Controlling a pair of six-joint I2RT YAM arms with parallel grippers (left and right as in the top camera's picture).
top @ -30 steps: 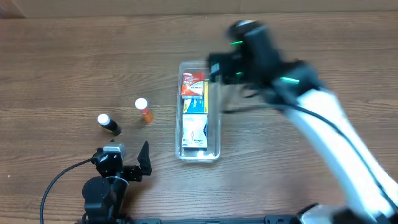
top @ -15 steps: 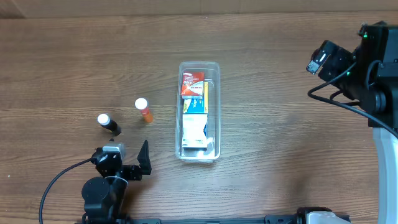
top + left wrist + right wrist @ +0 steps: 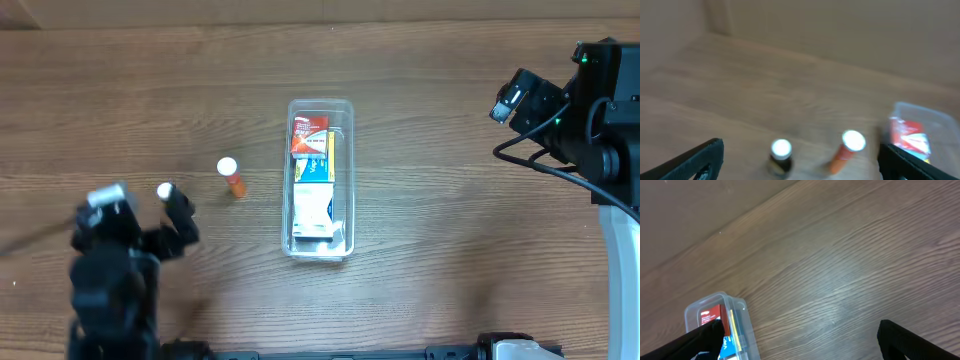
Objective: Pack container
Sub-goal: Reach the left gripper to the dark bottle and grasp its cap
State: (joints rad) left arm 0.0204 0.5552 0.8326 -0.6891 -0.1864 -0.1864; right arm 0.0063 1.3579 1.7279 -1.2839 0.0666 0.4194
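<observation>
L hand (image 3: 799, 159) spread wide; black bottle (image 3: 781, 154) upright just ahead, btwn fingers (image 3: 695, 161). The orange bottle (image 3: 846, 148) is beside it, toward container (image 3: 320, 108). R hand (image 3: 799, 332), also wide, well apart.

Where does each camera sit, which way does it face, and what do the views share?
Overhead: fixed above the table, looking straight down at the container, dark bottle, orange bottle; left gripper and right gripper show.
Left wrist: on the left arm, raised, facing both bottles and the container's end; its open fingers frame the bottom corners.
Right wrist: on the right arm, looking down across the table toward the container; its fingers show too.
Shared: all three see the container and its red box.
</observation>
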